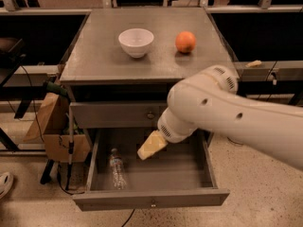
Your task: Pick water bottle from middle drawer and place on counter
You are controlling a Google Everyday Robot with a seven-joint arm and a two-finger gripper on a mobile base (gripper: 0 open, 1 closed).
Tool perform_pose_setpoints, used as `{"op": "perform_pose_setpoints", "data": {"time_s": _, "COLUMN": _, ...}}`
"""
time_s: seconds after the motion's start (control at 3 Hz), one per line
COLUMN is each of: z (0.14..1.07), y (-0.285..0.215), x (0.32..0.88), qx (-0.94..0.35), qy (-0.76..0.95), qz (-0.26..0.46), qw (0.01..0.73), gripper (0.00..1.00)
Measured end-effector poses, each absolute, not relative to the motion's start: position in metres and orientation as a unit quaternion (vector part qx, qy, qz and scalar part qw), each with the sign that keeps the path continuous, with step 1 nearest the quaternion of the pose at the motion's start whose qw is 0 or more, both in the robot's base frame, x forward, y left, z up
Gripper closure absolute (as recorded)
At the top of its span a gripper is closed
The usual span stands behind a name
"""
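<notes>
- Small clear plastic water bottle (117,168) lies lower left inside the open grey middle drawer (151,198).
- Tan gripper (151,145) hangs over that drawer, frame centre; open or closed, can't tell.

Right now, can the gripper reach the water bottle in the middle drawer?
Probably yes. The middle drawer is pulled open, the water bottle lies uncovered by its left wall, and the gripper hangs just right of it, nothing between.

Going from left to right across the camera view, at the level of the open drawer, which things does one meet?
Brown box → water bottle → gripper, which hangs over the middle drawer, to the right of the bottle.
</notes>
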State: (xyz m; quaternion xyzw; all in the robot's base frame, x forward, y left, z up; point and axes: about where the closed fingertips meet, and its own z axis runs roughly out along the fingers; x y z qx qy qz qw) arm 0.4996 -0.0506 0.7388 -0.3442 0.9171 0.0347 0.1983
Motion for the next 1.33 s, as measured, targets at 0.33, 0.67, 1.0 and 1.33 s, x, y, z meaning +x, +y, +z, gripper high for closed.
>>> {"op": "perform_pose_setpoints", "data": {"time_s": 0.33, "z": 0.662, "y": 0.003, "x": 0.491, "qx": -0.356, "qy": 0.916, "qz": 0.055, "qw": 0.179, "gripper": 0.0}}
{"op": "perform_pose_setpoints", "data": {"time_s": 0.67, "z": 0.595, "y": 0.068, "x": 0.505, "qx": -0.37, "qy": 0.908, "qz": 0.07, "qw": 0.182, "gripper": 0.0}}
{"op": "perform_pose_setpoints", "data": {"time_s": 1.0, "z": 0.596, "y": 0.069, "x": 0.504, "qx": -0.37, "qy": 0.907, "qz": 0.073, "qw": 0.186, "gripper": 0.0}}
{"op": "perform_pose_setpoints", "data": {"time_s": 1.33, "z": 0.581, "y": 0.096, "x": 0.51, "qx": -0.382, "qy": 0.906, "qz": 0.075, "qw": 0.167, "gripper": 0.0}}
